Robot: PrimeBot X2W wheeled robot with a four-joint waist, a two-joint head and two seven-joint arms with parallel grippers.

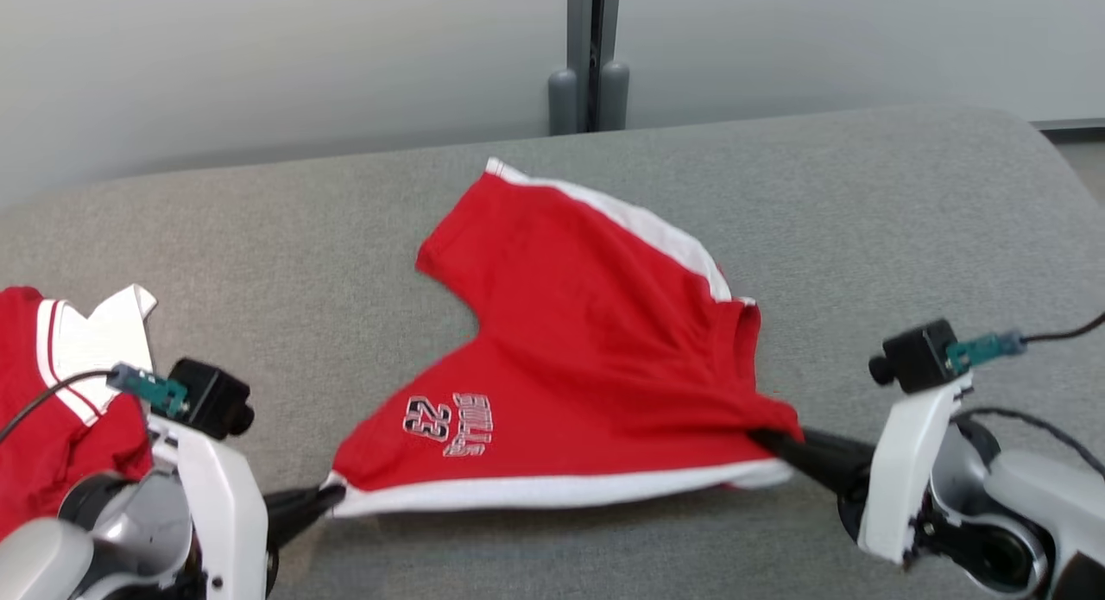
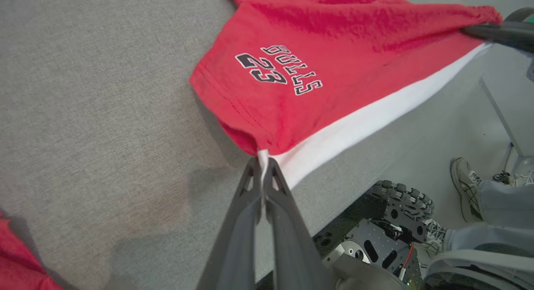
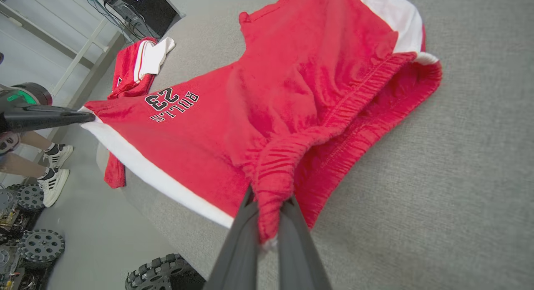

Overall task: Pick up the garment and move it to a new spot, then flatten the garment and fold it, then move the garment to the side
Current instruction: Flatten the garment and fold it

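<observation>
The red shorts (image 1: 587,341), with a white side stripe, lie mid-table, pulled taut along the near edge between both grippers. The left gripper (image 1: 332,496) reaches in low from the left, pinched tight on the leg-hem corner. The right gripper (image 1: 768,440) comes in low from the right, clamped on the bunched waistband. A second red garment (image 1: 52,410) lies at the table's left end, apart from the shorts. Grey cloth covers the table (image 1: 863,220). A pale wall (image 1: 259,56) stands behind, and a person's shoes (image 3: 58,155) rest on the floor.

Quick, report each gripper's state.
Left gripper: shut on shorts, at a hem corner.
Right gripper: shut on shorts, at the waistband.
</observation>
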